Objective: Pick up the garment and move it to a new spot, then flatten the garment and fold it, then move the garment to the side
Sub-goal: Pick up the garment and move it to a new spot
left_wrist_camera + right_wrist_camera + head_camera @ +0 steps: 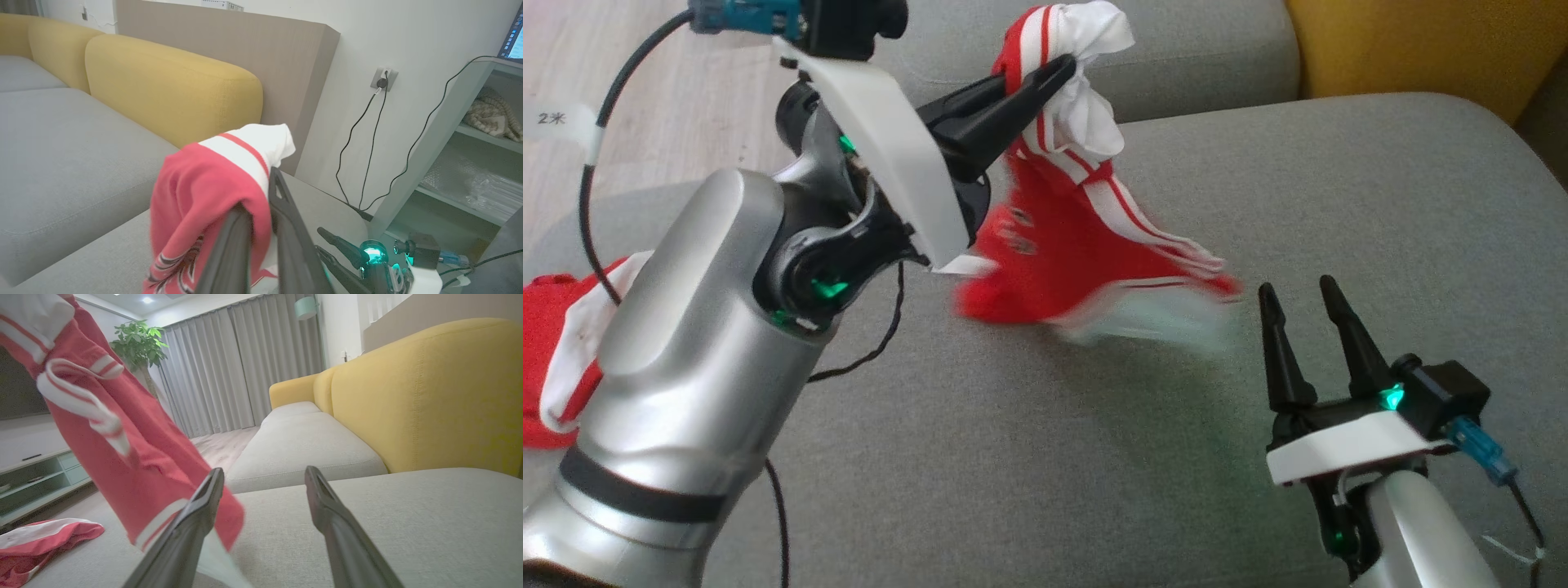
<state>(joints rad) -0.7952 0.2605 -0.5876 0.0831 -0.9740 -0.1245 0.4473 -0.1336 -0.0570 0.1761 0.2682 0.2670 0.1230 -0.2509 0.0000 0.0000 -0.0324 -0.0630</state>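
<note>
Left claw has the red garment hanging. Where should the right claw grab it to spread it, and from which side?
Probably the striped lower corner of the red garment, the end nearest the open right claw. Come from the robot's right, low over the grey sofa cushion: the left claw pinches the top bunch, so that corner hangs free. It's blurred, so its edge is approximate.

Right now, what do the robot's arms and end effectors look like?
The left arm and right arm are smooth silver. The left end effector and right end effector each have a white plate, two long black pointed fingers and green lights. Black cables with blue plugs reach them.
</note>
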